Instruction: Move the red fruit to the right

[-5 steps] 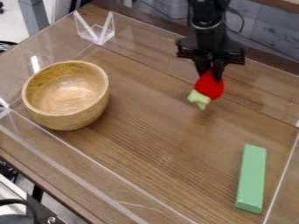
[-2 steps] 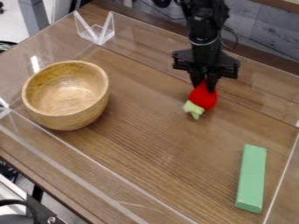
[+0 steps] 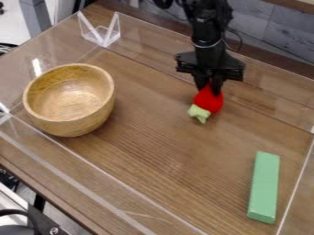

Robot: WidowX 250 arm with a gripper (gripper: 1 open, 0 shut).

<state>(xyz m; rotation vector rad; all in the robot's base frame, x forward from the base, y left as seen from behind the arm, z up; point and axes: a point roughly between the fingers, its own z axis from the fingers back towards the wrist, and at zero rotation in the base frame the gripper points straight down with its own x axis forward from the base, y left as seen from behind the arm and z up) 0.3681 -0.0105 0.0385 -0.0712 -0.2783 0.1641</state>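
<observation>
At the far left a clear raised rim (image 3: pixel 25 138) bounds the wooden table (image 3: pixel 147 156); just inside it sits the wooden bowl (image 3: pixel 69 98), upright and empty as far as can be seen, well apart from everything else; behind it, near the back edge, stands a small clear plastic stand (image 3: pixel 101 30).

Right of centre the arm comes down steeply from the top of the view; its gripper (image 3: pixel 210 85) points almost straight down with the jaws drawn narrow, closed on the red fruit (image 3: pixel 208 99); the fruit hangs directly beneath the fingertips, its red body uppermost in the grip and its pale green cap tilted down toward the left, low over the wood; whether the cap touches the surface cannot be told.

So the relation that matters is simple: the fruit lies below and in line with the pincer, already held, its long axis slanting down and leftward; there is only the one arm.

Further right lies open wood; then the long green block (image 3: pixel 263 186), flat, near the front right corner, its length running roughly front to back; beyond it the clear right wall (image 3: pixel 309 138). In my judgement a rightward carry has free room behind the block, short of that wall.
</observation>
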